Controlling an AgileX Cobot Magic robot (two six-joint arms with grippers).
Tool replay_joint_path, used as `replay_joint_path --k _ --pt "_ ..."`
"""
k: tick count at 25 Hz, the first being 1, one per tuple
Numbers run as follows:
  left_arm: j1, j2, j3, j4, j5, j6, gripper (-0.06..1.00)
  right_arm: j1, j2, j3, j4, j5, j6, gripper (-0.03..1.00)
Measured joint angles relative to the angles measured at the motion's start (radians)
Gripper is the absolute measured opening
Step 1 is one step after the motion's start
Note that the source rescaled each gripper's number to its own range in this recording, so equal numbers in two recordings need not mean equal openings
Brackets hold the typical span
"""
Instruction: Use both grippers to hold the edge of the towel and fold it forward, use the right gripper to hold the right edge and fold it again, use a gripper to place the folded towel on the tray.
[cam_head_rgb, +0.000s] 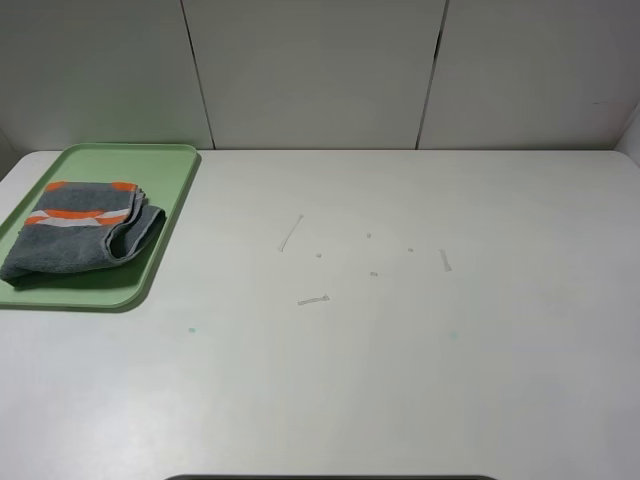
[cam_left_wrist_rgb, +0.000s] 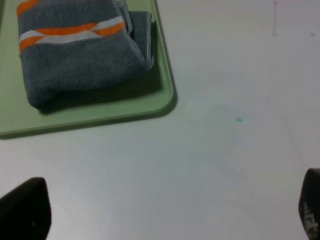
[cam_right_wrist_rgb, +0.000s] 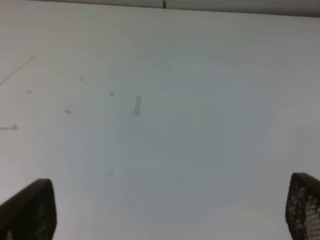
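Note:
The dark grey towel (cam_head_rgb: 80, 233) lies folded on the pale green tray (cam_head_rgb: 170, 170) at the far left of the table, its orange and white stripes on top toward the back. The left wrist view shows the towel (cam_left_wrist_rgb: 80, 60) on the tray (cam_left_wrist_rgb: 100, 117), with my left gripper (cam_left_wrist_rgb: 165, 212) open and empty over bare table, apart from the tray's near corner. My right gripper (cam_right_wrist_rgb: 165, 210) is open and empty over bare table on the right side. Neither gripper shows in the exterior high view.
The white table (cam_head_rgb: 400, 350) has a few small scuff marks and tape bits (cam_head_rgb: 312, 299) near its middle. A white panelled wall (cam_head_rgb: 320, 70) stands behind the table's back edge.

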Motion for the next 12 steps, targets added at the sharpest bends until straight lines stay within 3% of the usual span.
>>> replay_joint_path --k 12 --pt "0.000 0.000 0.000 0.000 0.000 0.000 0.98 0.000 0.000 0.000 0.000 0.000 0.000 1.00"
